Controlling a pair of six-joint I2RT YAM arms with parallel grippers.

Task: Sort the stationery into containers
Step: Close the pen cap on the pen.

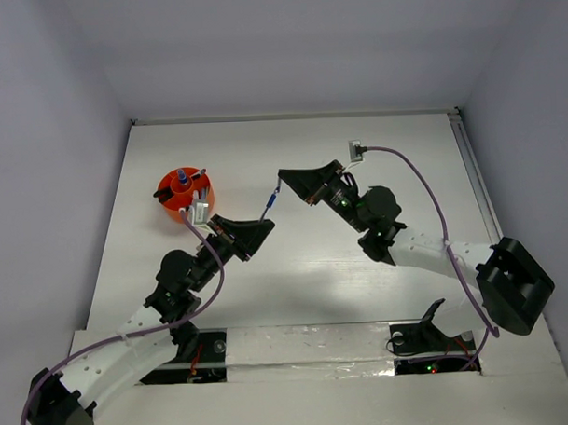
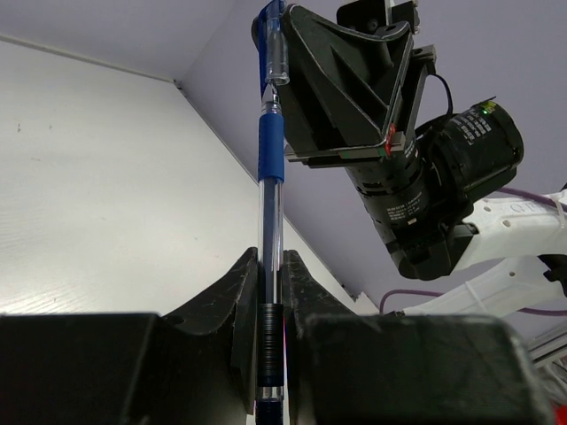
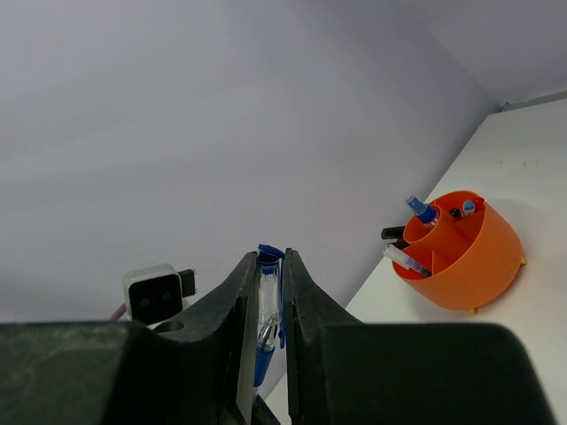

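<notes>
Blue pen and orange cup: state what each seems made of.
The blue pen looks like clear hard plastic: the ink tube shows through its barrel; the blue grip sleeve seems matte, perhaps rubber. The orange cup is probably moulded plastic: even colour, soft sheen, thin dividers.

Your top view looks steeply down from above and behind the arm bases (image 1: 194, 354) at the bottom edge, taking in the whole table (image 1: 357, 154). Your left wrist view looks up, very close, at the right gripper (image 2: 289, 97), upper right. Your right wrist view faces the orange cup (image 3: 465, 257) at mid-right. All three share the blue pen (image 1: 272, 204).
</notes>
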